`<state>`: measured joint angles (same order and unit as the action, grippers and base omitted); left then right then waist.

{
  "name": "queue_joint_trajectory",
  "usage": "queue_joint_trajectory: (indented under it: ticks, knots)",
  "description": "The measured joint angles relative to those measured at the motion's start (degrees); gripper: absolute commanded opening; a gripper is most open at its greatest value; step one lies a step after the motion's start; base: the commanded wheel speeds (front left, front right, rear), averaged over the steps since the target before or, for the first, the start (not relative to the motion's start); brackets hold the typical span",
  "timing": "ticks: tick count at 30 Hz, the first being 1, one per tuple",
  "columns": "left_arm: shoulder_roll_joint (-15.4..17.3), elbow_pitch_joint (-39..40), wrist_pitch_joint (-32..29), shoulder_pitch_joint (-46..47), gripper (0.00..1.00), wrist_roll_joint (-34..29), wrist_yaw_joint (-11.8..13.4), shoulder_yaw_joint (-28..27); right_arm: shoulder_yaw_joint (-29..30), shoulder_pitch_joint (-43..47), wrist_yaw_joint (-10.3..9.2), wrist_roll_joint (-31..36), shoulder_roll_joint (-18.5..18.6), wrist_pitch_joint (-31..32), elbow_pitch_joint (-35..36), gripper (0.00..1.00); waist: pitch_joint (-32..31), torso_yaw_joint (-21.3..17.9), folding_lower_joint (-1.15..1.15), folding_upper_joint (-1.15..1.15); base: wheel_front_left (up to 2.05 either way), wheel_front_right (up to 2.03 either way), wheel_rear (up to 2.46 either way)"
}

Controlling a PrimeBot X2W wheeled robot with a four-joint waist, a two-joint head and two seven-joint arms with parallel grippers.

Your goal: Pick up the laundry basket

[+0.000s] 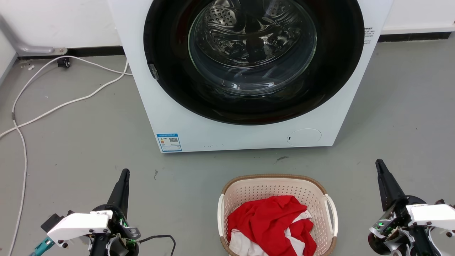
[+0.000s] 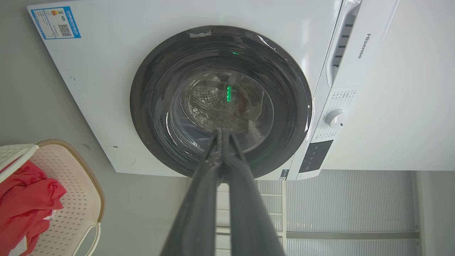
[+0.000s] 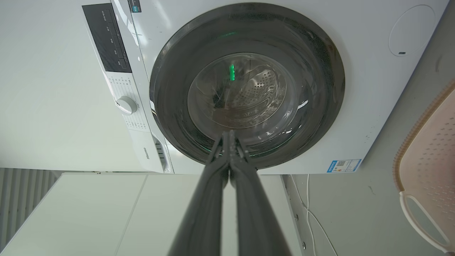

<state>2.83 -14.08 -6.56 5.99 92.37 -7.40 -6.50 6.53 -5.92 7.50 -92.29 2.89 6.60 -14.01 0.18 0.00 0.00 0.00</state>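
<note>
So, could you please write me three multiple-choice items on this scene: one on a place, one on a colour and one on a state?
1. Where does the basket stand?
A. on the floor in front of the washer
B. on top of the washer
C. inside the drum

2. What colour is most of the cloth in the basket?
A. blue
B. red
C. green

3. How are the left fingers and right fingers?
A. wide open
B. shut on the handles
C. shut, holding nothing

Answers:
1 A: the head view shows the basket on the grey floor just below the washer's door.
2 B: the cloth is red with some white parts.
3 C: in each wrist view the fingertips meet, and both pairs are apart from the basket.
</note>
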Motion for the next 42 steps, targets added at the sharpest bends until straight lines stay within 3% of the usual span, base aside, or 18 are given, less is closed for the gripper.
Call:
queue_joint_trajectory:
  ticks: [29, 30, 37, 42]
  knots:
    - [0.0, 0.0, 0.0, 0.0, 0.0, 0.0, 0.0, 0.0, 0.0, 0.0, 0.0, 0.0, 0.0, 0.0, 0.0, 0.0, 0.0, 0.0, 0.0, 0.0, 0.0, 0.0, 0.0]
    - [0.0, -0.3, 0.0, -0.1, 1.0, 0.0, 0.0, 0.0, 0.0, 0.2, 0.0, 0.0, 0.0, 0.0, -0.3, 1.0, 0.0, 0.0, 0.0, 0.0, 0.0, 0.0, 0.0]
    - [-0.3, -1.4, 1.1, -2.2, 1.0, -0.5, 0.3, 0.5, -0.4, 2.1, -0.02, 0.8, -0.1, -1.1, -1.9, 1.0, 0.0, 0.0, 0.0, 0.0, 0.0, 0.0, 0.0]
    - [-0.3, -0.4, 2.5, -2.2, 1.0, -3.8, 0.3, 0.5, -0.5, 2.1, -0.02, 5.3, -0.1, -2.6, -0.9, 1.0, 0.1, 0.0, 0.0, 0.0, 0.0, 0.0, 0.0]
